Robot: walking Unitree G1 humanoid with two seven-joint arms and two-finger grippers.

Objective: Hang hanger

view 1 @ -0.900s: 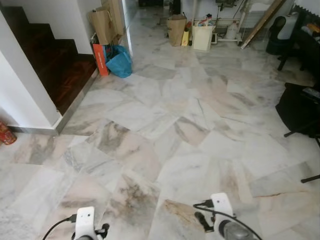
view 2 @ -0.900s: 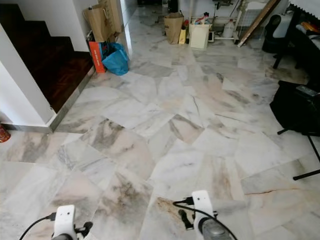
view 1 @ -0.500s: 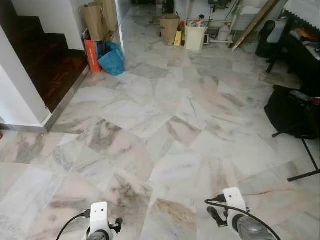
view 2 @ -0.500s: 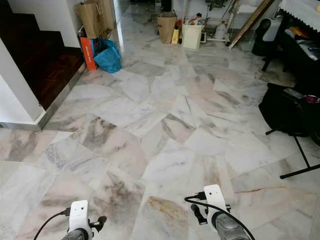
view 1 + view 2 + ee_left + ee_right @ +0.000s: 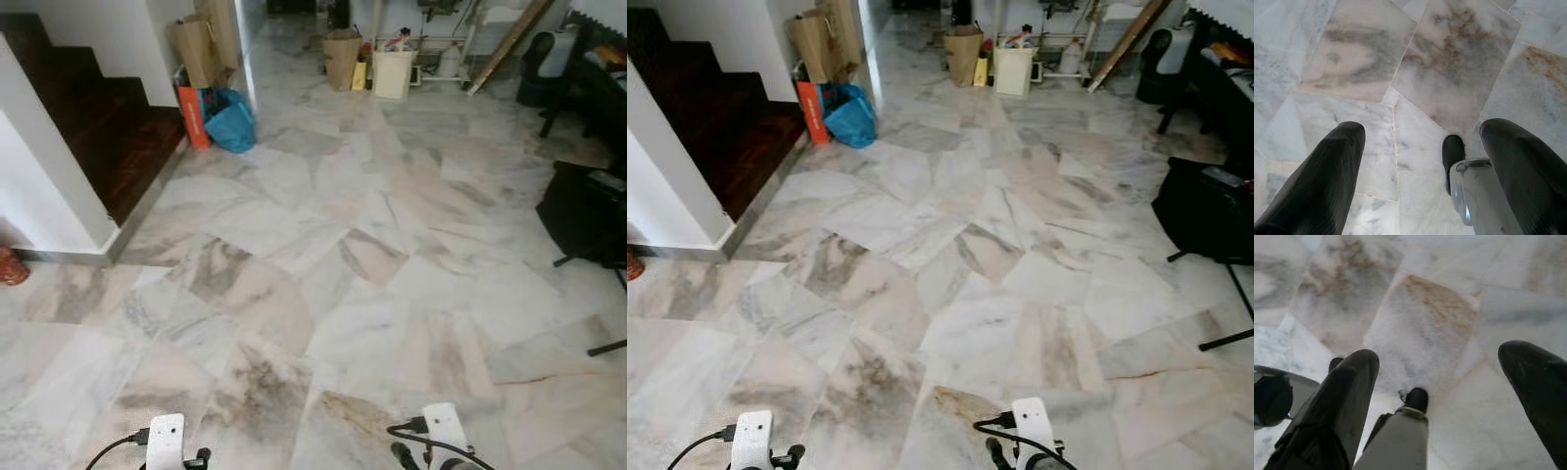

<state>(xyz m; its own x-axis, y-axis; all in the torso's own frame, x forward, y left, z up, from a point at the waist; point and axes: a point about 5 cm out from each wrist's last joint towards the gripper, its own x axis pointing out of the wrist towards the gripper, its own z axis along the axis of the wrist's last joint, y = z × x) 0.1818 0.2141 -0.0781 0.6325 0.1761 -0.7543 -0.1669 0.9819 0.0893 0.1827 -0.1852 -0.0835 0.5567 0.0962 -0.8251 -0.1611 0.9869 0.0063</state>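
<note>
Both arms hang low over the marble floor.
The left gripper and right gripper each hold their fingers wide apart, empty; the hanger's whereabouts cannot be told.

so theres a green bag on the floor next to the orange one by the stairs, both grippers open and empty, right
Not quite: the bag beside the orange bag by the stairs is blue, as the left eye view shows. Both the left gripper and right gripper are open and empty.
</note>
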